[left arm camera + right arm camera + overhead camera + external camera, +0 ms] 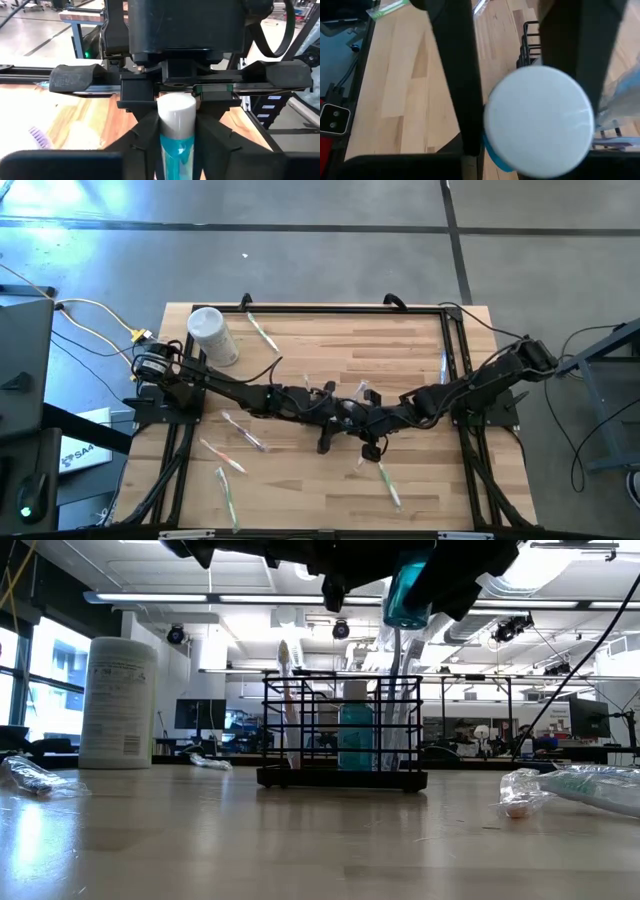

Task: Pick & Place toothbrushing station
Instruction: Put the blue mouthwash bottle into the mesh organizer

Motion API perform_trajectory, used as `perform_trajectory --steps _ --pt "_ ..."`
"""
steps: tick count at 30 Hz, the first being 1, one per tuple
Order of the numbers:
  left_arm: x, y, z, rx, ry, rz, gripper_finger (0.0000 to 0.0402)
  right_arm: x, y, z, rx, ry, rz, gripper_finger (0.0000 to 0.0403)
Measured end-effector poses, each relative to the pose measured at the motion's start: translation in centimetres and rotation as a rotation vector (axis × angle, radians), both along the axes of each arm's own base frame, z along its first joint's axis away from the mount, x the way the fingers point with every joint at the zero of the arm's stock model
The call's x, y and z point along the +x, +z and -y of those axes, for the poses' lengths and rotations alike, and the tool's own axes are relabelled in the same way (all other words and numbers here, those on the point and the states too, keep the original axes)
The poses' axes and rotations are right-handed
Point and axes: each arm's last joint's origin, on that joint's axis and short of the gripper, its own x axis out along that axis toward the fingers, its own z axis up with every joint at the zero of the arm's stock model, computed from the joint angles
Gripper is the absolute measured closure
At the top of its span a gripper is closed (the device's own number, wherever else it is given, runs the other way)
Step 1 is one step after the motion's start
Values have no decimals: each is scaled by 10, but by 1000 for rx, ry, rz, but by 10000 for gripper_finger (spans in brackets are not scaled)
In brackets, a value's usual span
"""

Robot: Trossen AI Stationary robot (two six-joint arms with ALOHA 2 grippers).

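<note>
The toothbrushing station, a black wire holder, stands on its base on the wooden table with a toothbrush and a blue bottle inside. It also shows in the right wrist view. In the high view the arms hide it. Both grippers meet above it at mid-table: my left gripper comes from the left, my right gripper from the right. Between them hangs a blue tube with a round white cap. Both grippers are shut on it. My left gripper has the tube's blue body just under the white cap, pinched between its two fingers. The fingers come in about level from the table's left. The tube stands cap up, clear of the holder. My right gripper pinches the tube lower down its blue body between its two fingers. The white cap faces back along the fingers. They slant down from the table's right. The tube is held clear above the holder.
A white cylindrical container stands at the far left of the table. Several wrapped toothbrushes lie scattered about. A crumpled wrapper lies right of the holder. A black frame edges the table.
</note>
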Motion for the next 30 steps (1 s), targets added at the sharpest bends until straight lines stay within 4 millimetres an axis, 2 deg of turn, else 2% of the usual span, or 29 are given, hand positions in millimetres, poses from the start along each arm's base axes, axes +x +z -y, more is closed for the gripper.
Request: perform_trajectory --steps 1,14,24,30 --pt "0 0 0 3 -4 0 313 0 0 0 -3 -1 -1 345" --pt "0 0 0 24 -16 -1 314 -1 -1 0 -13 -8 -9 344" --pt "1 1 -1 37 -25 7 314 1 1 1 -32 -39 21 240" --pt "1 1 -1 33 -25 1 314 1 1 1 -34 -40 17 222"
